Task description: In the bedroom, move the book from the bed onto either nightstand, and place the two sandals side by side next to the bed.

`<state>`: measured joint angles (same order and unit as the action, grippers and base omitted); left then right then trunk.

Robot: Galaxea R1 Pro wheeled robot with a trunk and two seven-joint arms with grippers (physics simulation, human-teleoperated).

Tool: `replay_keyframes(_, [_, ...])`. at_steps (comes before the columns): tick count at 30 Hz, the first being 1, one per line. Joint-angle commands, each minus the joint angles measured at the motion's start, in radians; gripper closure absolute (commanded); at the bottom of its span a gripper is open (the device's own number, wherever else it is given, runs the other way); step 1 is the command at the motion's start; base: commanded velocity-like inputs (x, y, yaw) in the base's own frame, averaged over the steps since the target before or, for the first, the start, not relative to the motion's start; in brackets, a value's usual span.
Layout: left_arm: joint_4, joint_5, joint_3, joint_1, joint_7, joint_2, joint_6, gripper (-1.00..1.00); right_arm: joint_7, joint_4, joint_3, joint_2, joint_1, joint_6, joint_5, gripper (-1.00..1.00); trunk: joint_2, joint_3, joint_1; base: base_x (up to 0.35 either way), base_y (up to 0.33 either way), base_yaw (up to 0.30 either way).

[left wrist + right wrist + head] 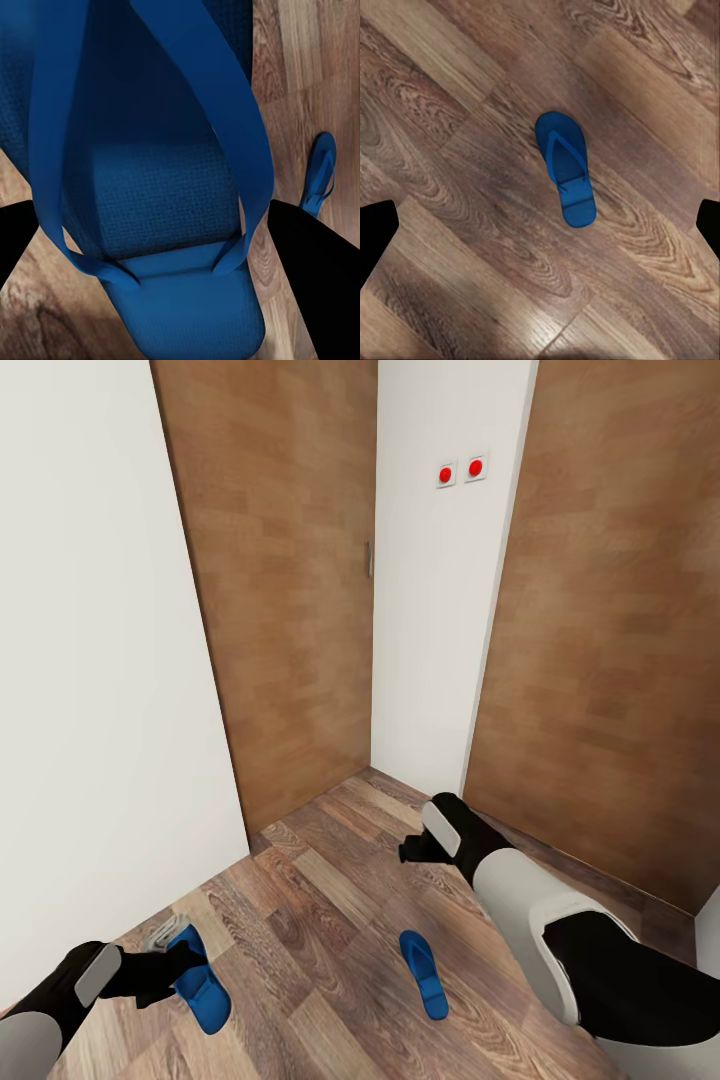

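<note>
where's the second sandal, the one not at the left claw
In the head view it lies flat on the floor, lower middle: the loose sandal, below the right claw.

Wall: plain white wall panel [90,660] fills the left of the frame.
Switches: two small white square plates with round red buttons [460,470], side by side, upper centre-right, on a narrow white wall strip.
Handle: slim grey metal door handle [369,559], upper centre.

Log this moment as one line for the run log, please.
place: door corner, wood floor | left gripper: closed on a blue sandal | right gripper: open, above the other sandal | sandals apart
</note>
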<state>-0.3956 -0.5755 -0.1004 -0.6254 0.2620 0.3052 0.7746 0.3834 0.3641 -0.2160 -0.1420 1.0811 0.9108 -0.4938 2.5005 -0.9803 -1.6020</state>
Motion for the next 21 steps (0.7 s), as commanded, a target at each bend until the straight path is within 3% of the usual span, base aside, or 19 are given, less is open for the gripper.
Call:
replay_keyframes(1, [-0.001, 0.003, -0.007, 0.000, 0.003, 0.000, 0.008, 1.00, 0.007, 0.001, -0.007, 0.001, 0.001, 0.000, -0.011, -1.00, 0.000, -0.001, 0.000, 0.004, 0.000, 0.000])
replay_keyframes(12, [-0.009, 0.002, -0.026, 0.000, 0.003, 0.014, 0.053, 1.00, -0.017, -0.087, -0.008, 0.006, 0.001, 0.027, -0.022, -1.00, 0.000, -0.001, 0.000, 0.001, 0.000, 0.000])
replay_keyframes(21, [-0.021, 0.003, -0.029, 0.000, 0.033, 0.020, 0.072, 1.00, -0.021, -0.098, -0.002, 0.012, 0.001, 0.021, -0.022, -1.00, 0.003, -0.036, -0.004, 0.000, 0.000, 0.000])
